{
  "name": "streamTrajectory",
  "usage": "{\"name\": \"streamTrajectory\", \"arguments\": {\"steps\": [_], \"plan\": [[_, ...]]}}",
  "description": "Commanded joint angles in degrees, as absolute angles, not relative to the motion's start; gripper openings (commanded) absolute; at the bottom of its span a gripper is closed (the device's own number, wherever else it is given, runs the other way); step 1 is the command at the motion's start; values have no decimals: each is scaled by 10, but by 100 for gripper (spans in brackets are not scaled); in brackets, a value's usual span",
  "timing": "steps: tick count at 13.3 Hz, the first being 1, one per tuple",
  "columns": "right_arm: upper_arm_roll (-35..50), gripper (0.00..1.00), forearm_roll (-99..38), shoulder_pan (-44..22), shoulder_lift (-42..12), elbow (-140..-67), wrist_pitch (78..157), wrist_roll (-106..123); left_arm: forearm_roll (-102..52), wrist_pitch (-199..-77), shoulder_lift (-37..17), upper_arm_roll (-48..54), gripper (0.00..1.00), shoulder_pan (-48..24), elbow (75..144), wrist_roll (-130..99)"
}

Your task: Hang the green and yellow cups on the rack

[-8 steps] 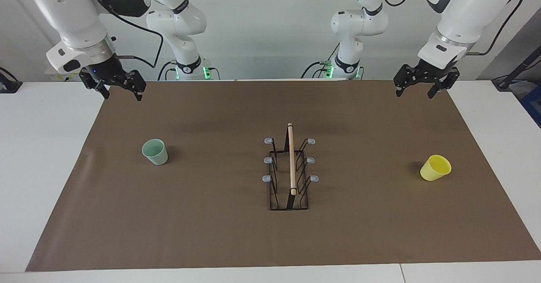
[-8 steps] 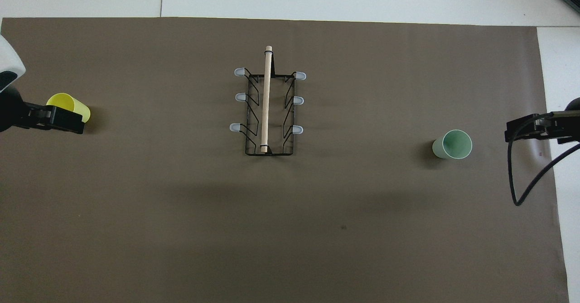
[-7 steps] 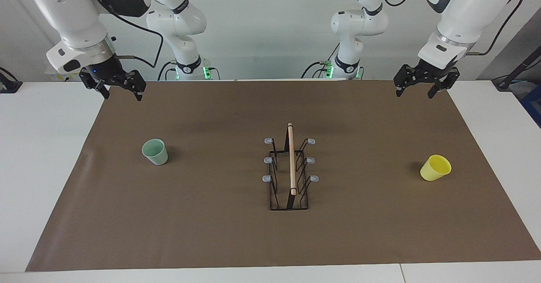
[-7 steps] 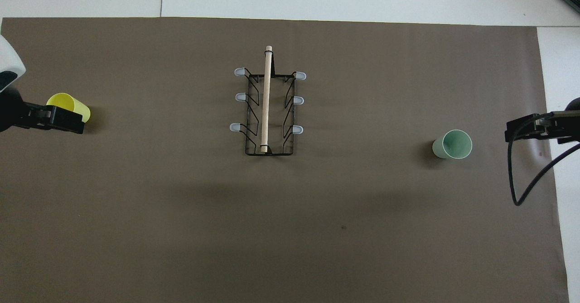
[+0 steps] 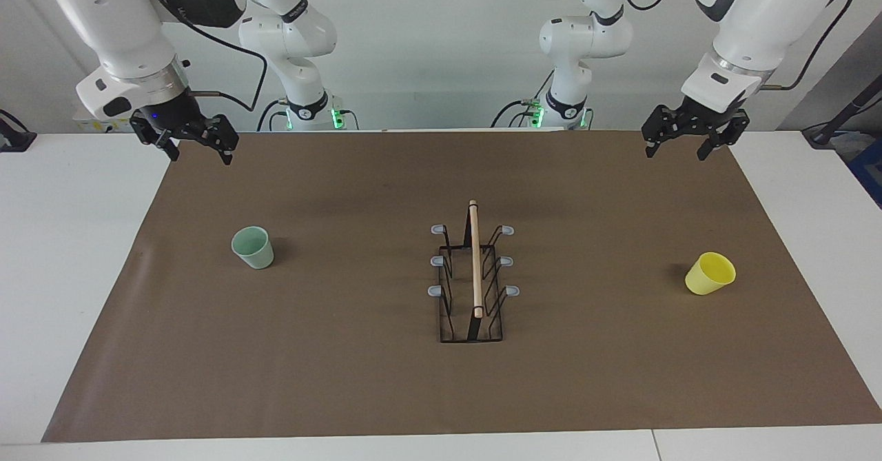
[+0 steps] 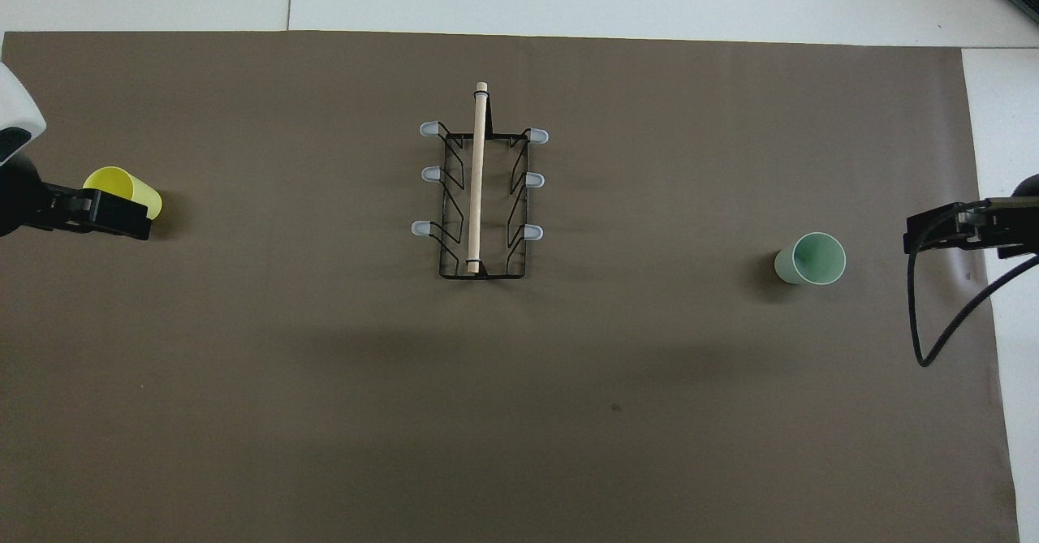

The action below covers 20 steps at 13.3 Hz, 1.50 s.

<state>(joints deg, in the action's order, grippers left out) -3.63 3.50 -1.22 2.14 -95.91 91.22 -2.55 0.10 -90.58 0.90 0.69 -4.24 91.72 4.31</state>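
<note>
The pale green cup (image 5: 253, 248) stands mouth up on the brown mat toward the right arm's end; it also shows in the overhead view (image 6: 812, 259). The yellow cup (image 5: 710, 273) stands toward the left arm's end and is partly covered by my left gripper in the overhead view (image 6: 122, 188). The black wire rack (image 5: 474, 278) with its wooden rod stands mid-mat between them (image 6: 479, 194), its prongs bare. My left gripper (image 5: 677, 151) is open and empty, raised over the mat's robot-side edge. My right gripper (image 5: 198, 156) is likewise open, empty and raised.
The brown mat (image 5: 344, 378) covers most of the white table (image 5: 69, 240). A black cable (image 6: 933, 324) hangs from my right wrist near the green cup in the overhead view.
</note>
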Motion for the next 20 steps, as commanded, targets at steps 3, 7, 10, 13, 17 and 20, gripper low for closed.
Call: {"name": "streamTrajectory", "arguments": {"steps": [3,7,10,13,17,20], "plan": [[-37,100,30,-7,33,-965,912,-26,14,-899,15,6,100,-46,918,35],[-38,100,31,18,44,-983,911,-29,14,-899,15,6,100,-46,919,35],[-37,100,31,17,33,-983,948,-43,14,-899,15,6,100,-46,919,35],[-36,100,32,21,-35,-949,959,-41,14,-899,15,6,100,-46,918,35],[-29,100,40,17,-189,-799,950,-28,14,-899,15,6,100,-46,919,35],[-18,100,69,4,-259,-750,951,4,14,-898,15,6,100,-46,918,35]]}}
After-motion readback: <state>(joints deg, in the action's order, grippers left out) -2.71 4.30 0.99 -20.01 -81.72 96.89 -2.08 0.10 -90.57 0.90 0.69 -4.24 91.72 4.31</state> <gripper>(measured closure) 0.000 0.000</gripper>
